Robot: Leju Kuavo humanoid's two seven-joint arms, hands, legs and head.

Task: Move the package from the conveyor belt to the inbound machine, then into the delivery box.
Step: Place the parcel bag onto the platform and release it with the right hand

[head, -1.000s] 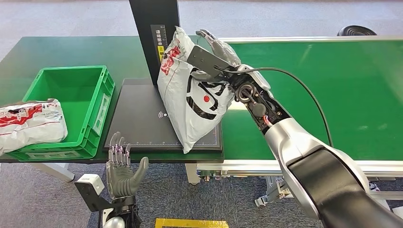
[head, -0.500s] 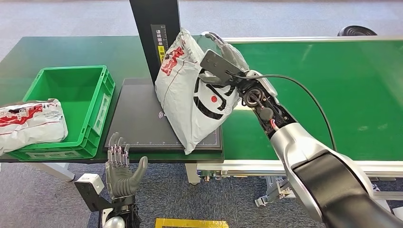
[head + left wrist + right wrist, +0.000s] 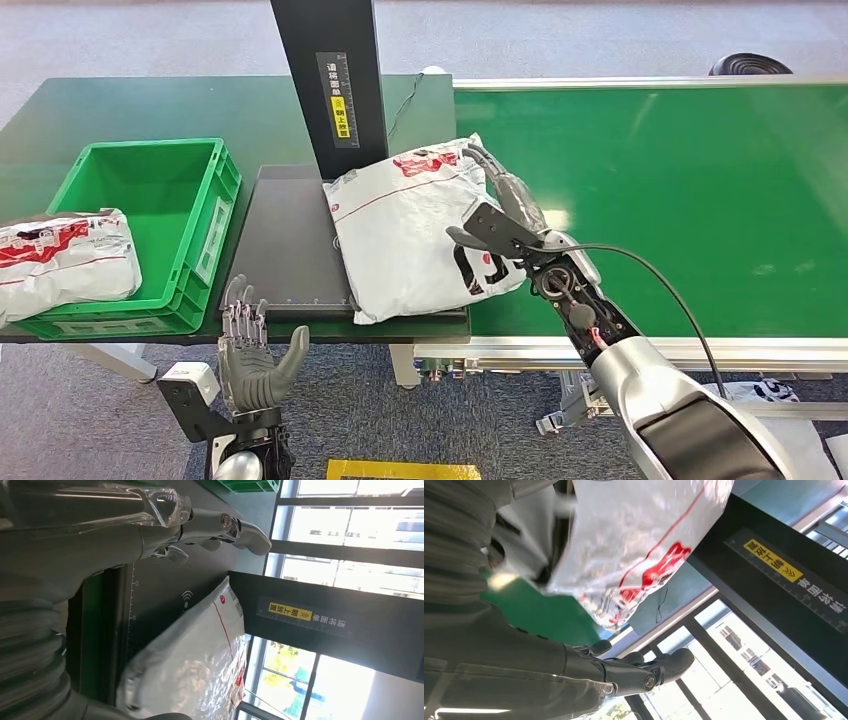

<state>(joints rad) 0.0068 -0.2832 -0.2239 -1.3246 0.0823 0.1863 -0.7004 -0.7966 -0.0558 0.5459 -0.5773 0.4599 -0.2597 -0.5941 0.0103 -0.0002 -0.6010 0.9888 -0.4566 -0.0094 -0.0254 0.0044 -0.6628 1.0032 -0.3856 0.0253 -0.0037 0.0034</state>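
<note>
The package [image 3: 415, 235] lies on the inbound machine [image 3: 290, 235]; the open right hand [image 3: 500, 215] moves beside it, and should regrip squarely before the delivery box [image 3: 215, 215].

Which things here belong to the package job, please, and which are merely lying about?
In the job: package lying on the inbound machine, right hand at its edge, conveyor belt, green delivery box.
Lying about: second package over the box's left edge, left hand idle.
</note>
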